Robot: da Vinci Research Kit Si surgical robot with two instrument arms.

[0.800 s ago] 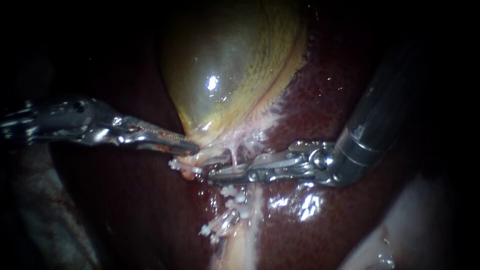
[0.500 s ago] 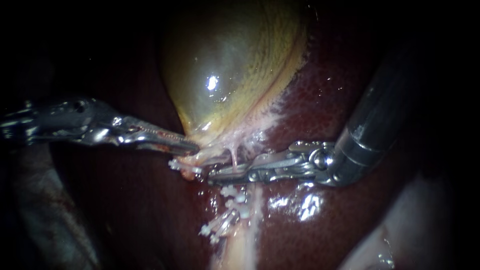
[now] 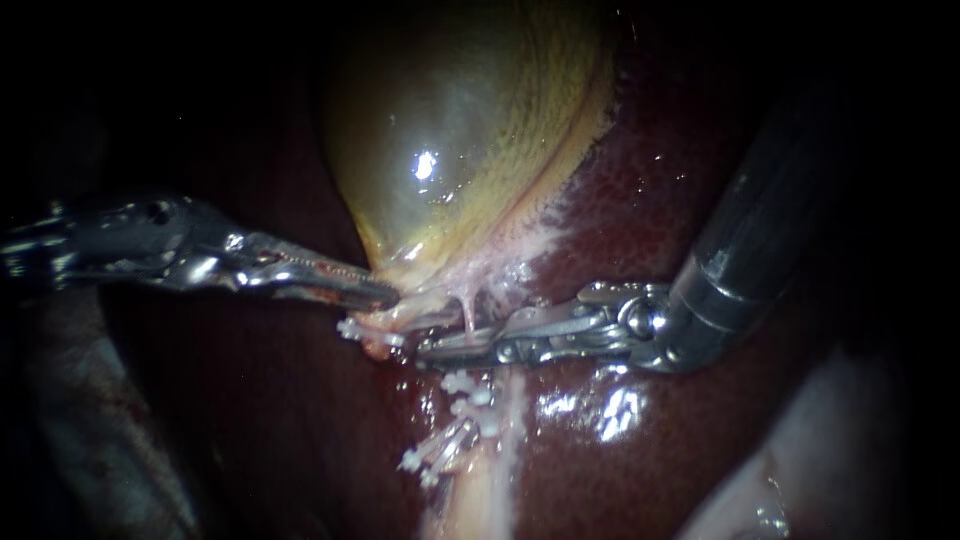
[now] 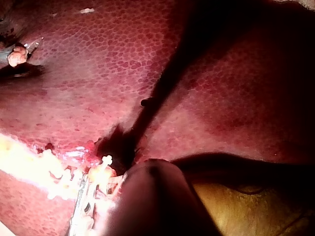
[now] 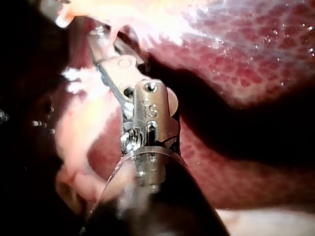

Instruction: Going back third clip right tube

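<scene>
Nearest to us, a pale tube (image 3: 500, 450) runs up over the dark red liver (image 3: 640, 200) from the lower edge of the endoscope view. Against its left side sits a cluster of white clips (image 3: 465, 400), several of them stacked 1 above another. We cannot tell which of these is the 3rd, nor can we say for sure that this is the right tube.

Just above the topmost clip lies the hand of our right instrument (image 3: 428, 350), stretched level across the tube with its tip pointing toward the view's left. Its shaft climbs away to the upper right. Whether that hand is wide or narrow we cannot tell, either here or in the right wrist view, where its tip runs into bright tissue.

A thin pale strand (image 3: 467, 312) drops from the gallbladder (image 3: 460, 150) onto the top of that hand. 1 more white clip, the lone clip (image 3: 350, 329), sits apart from the cluster, left of the hand's tip, on a pale stub (image 3: 378, 345).

Just above it is the hand of our left instrument (image 3: 385, 294), narrow, its 2 toothed jaws closed on the pale tissue (image 3: 415, 295) at the gallbladder's lower end. Farther back the yellow-green gallbladder swells upward, glistening, with the liver around and behind it.
</scene>
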